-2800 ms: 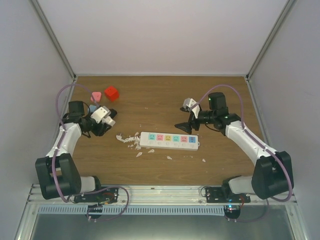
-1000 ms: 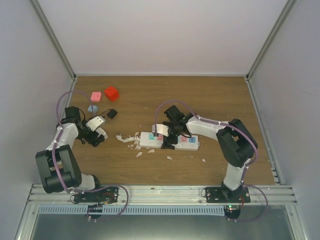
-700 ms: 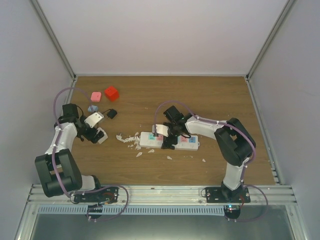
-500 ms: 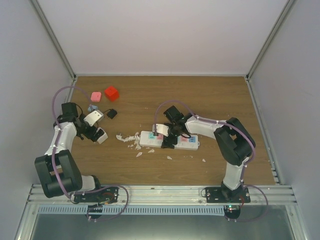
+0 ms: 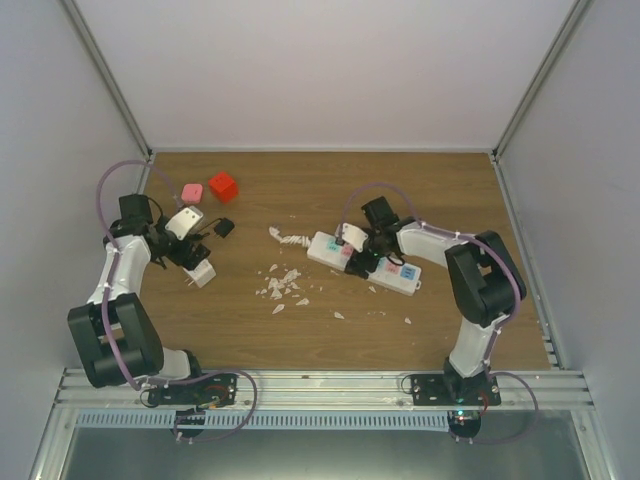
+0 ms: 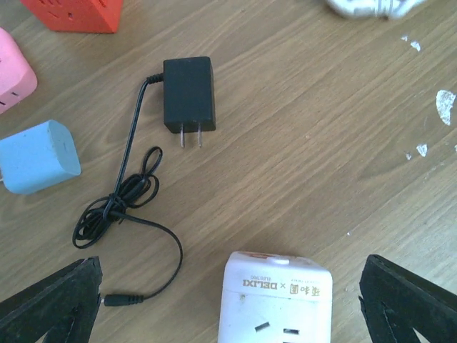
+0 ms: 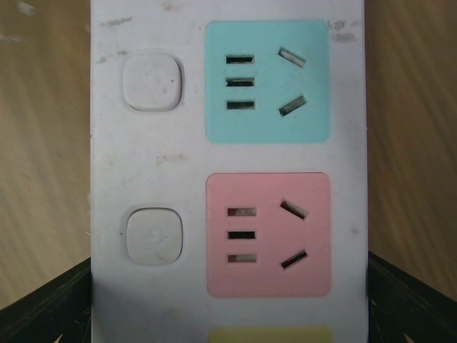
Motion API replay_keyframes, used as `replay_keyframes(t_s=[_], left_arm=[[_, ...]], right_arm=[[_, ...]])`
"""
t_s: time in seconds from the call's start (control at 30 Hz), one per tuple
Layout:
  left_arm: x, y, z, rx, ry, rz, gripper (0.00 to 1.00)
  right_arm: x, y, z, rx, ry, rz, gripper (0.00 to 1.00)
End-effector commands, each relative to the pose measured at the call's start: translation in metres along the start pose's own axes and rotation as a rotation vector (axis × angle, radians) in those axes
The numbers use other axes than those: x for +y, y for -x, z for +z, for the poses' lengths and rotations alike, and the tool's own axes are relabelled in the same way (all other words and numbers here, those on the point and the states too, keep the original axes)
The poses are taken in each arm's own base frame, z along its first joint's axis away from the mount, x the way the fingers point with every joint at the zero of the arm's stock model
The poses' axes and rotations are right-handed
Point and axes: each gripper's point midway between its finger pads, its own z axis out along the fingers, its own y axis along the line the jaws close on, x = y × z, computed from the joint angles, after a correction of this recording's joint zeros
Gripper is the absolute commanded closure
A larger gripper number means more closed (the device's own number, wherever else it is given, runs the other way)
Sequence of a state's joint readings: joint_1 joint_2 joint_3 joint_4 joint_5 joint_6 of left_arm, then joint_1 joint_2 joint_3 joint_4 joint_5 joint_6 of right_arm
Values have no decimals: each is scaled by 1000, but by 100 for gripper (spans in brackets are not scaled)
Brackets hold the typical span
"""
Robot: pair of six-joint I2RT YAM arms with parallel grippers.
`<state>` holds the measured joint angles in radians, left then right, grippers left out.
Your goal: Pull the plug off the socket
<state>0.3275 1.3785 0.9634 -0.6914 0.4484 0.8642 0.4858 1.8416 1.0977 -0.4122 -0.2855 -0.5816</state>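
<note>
A: Status on R?

B: Right pincer (image 5: 360, 257) sits on the socket strip (image 5: 403, 276), w/ the strip running lengthwise btw its fingers (image 7: 43, 309). Both tips seem to press the long edges, so I read it as clamped on the strip. Jaws are near full spread bc the strip fills the gap.

A: Any plug in it?

B: None I can see. On the wrist cam the pink face (image 7: 268, 234) is right at the tips and the teal face (image 7: 268, 80) is ahead of it, both w/ bare slots. In the top view some faces are hidden under the pincer, so can't vouch for those.

A: And L?

B: Left pincer (image 6: 228, 286) is spread wide, holding nothing. White cube adapter (image 6: 275, 296) lies on the wood btw its fingers, touching neither. Black charger (image 6: 189, 94) lies further ahead of the tips, prongs bare, cord loose. Both are well apart from the strip.

A: So which step?

B: Prob the tail end. The pull looks done, and the cube's likely the plug, lying away from the strip. Can't rule out the charger, tho.

A: Next?

B: R should move the strip further to the right, then let go. L just lifts clear w/o nudging the cube.
</note>
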Motion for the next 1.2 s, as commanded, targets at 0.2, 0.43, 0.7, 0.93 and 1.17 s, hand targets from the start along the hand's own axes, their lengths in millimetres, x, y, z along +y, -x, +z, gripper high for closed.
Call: replay_keyframes(t_s=[0.2, 0.43, 0.7, 0.93, 1.17], left_arm=[[11, 26, 0, -98, -26, -47, 1], [20, 41, -10, -148, 24, -39, 1], [22, 57, -12, -195, 5, -75, 1], [1, 71, -2, -204, -20, -33, 1], [-30, 92, 7, -215, -91, -6, 1]], right_arm=[[-79, -58, -47, -19, -229, 268, 39], [-112, -109, -79, -40, -310, 487, 39], [-123, -157, -109, -66, -390, 672, 35], [-124, -168, -124, -92, -403, 723, 21], [-129, -144, -148, -185, -422, 705, 0]])
